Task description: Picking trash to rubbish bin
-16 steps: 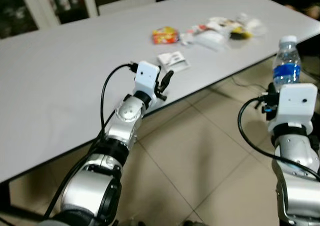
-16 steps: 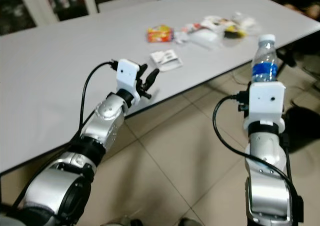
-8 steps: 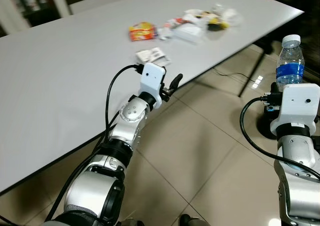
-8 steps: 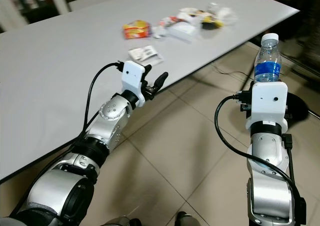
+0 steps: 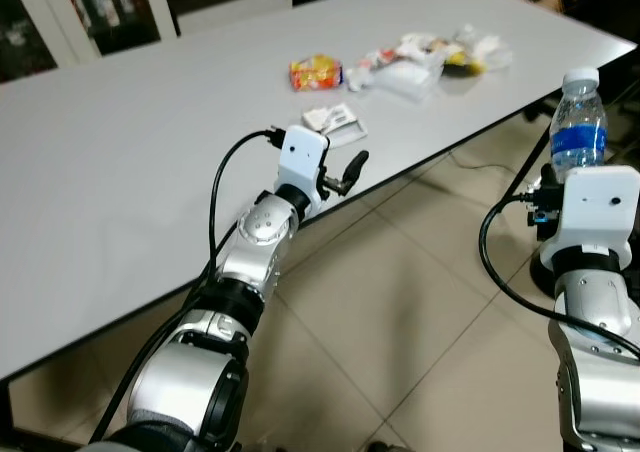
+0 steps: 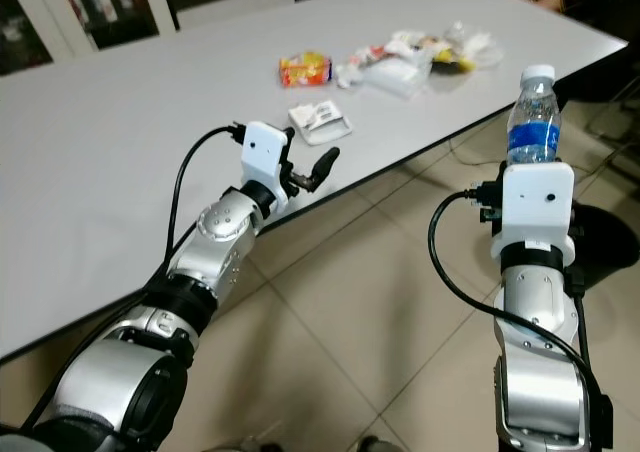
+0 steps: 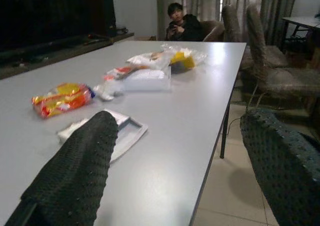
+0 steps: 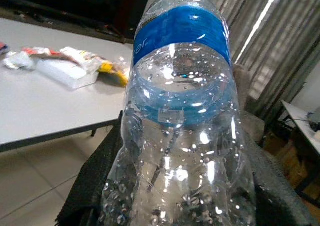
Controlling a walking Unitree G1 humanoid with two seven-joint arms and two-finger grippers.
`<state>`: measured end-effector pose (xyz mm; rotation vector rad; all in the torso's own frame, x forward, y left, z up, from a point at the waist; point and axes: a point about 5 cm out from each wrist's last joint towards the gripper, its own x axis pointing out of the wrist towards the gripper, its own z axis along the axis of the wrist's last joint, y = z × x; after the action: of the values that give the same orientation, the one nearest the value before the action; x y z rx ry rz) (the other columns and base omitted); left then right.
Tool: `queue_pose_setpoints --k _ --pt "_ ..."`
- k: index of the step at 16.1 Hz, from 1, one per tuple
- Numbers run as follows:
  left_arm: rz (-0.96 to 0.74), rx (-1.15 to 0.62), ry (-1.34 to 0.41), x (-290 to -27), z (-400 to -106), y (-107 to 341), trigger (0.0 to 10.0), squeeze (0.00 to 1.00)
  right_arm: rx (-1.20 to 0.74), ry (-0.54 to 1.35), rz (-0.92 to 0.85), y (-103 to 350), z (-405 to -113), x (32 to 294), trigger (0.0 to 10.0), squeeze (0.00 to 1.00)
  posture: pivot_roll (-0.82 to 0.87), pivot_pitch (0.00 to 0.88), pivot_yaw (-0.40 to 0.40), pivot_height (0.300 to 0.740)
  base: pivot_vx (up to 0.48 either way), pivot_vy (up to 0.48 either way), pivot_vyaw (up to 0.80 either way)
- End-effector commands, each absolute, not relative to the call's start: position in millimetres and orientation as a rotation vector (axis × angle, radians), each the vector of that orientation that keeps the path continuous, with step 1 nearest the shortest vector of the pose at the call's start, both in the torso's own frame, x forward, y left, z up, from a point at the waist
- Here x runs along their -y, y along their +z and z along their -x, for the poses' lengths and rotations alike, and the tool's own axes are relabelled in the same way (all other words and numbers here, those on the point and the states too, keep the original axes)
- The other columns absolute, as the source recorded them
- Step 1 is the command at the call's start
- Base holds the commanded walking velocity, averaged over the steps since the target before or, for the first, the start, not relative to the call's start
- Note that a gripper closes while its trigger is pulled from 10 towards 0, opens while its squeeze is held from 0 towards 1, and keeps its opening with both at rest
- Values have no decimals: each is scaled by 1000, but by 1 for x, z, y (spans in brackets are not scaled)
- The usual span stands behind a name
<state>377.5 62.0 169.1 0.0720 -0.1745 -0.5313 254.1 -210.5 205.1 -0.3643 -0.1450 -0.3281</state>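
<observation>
Table (image 5: 120, 172): near edge beside left gripper (image 7: 175, 161), fingers spread, empty. Right gripper (image 8: 170, 196) clamps clear, blue-labelled bottle (image 5: 578, 122), upright over open floor (image 5: 400, 302).

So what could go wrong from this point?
The right gripper holds the water bottle low on its body, upright over the floor; a jolt might tip or drop it. The open left gripper sits at the table edge, near the white packet, and could knock that packet or the table.
</observation>
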Motion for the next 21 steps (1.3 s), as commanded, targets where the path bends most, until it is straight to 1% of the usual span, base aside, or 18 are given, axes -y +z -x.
queue_pose_setpoints --k 1,14,21 --pt "-77 179 -543 -58 -377 171 10000 1000 169 -336 387 212 -252 212 10000 0 20 83 16 740 480 0 0" --pt "-94 176 -545 -58 -377 171 10000 1000 175 -330 393 212 -255 210 10000 0 27 80 19 740 479 0 0" --pt "-118 166 -540 -60 -378 168 10000 1000 177 -325 393 212 -256 209 10000 0 34 77 20 740 0 0 0"
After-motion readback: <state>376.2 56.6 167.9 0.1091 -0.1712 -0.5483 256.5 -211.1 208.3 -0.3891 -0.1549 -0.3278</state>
